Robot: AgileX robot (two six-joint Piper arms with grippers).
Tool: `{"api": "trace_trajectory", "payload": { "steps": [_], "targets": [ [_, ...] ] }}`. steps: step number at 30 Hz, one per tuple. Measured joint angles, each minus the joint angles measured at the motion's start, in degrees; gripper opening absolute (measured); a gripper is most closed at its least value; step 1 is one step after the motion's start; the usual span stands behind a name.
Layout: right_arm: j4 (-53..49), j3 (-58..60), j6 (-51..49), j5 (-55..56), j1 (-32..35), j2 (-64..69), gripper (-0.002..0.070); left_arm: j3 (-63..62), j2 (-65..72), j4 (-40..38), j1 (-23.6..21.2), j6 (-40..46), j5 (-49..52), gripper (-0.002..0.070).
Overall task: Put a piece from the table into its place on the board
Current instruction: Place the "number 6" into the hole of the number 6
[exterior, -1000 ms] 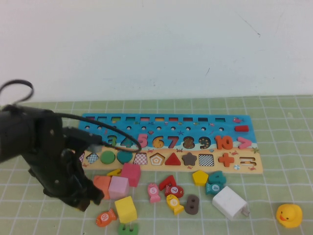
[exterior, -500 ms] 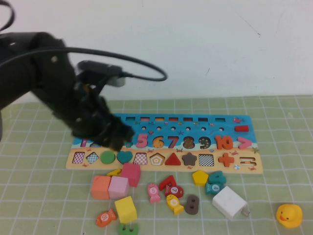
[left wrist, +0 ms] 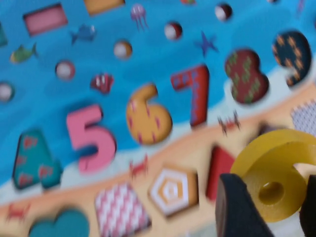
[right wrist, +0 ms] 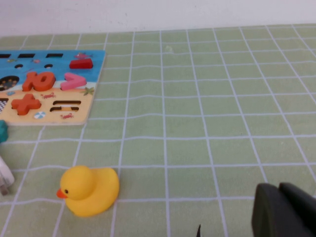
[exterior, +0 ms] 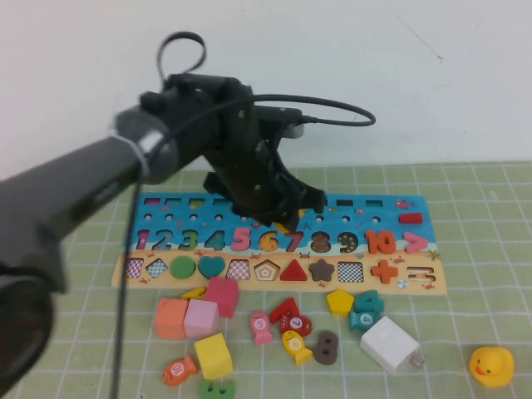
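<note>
Clearly, the small flat wooden numeral "6" in plain bright yellow [left wrist: 274, 185] is off the table, clamped between the dark fingers [left wrist: 236, 207] of the left gripper [exterior: 278, 218]; in the left wrist view its round hole and curved body show between the two pads, so the jaws are closed on it. In the high view only a small yellow sliver of it peeks out under the gripper, which hangs over the middle of the long rectangular wooden puzzle board [exterior: 366, 218], above the blue upper part near the numerals 6 and 7. The patterned orange-yellow "6" printed in the board's recess [left wrist: 147, 116] sits between the pink numeral 5 [left wrist: 91, 136] and the red numeral 7 [left wrist: 195, 94].

The left arm reaches in from the left, its black cable looping over it.

On the green gridded mat in front of the board lie loose pieces: a yellow cube [exterior: 214, 356], a pink cube [exterior: 202, 318], an orange cube [exterior: 171, 317], a yellow pentagon [exterior: 339, 301] and a white charger block [exterior: 391, 344]. A yellow rubber duck [exterior: 491, 366] sits well apart to the right.

The right gripper [right wrist: 286, 210] is low over the mat near the duck; its jaws are closed on nothing.
</note>
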State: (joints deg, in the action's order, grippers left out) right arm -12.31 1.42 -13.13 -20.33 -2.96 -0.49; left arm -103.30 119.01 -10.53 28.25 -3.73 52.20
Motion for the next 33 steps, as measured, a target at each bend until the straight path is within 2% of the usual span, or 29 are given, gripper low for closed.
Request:
{"api": "trace_trajectory", "payload": {
  "steps": [12, 21, 33],
  "targets": [
    [0.0, 0.0, 0.0, 0.0, 0.0, 0.0, -0.0001, -14.14, 13.33, 7.28, 0.0, -10.52, 1.8, 0.024],
    [0.0, 0.0, 0.0, 0.0, 0.0, 0.0, -0.0001, -15.09, 16.91, 9.99, 0.0, -16.93, 3.15, 0.024],
    [0.0, 0.0, 0.0, 0.0, 0.0, 0.0, -0.0001, -15.66, 17.0, 11.3, -0.34, -18.14, 9.57, 0.024]
  ]
}}
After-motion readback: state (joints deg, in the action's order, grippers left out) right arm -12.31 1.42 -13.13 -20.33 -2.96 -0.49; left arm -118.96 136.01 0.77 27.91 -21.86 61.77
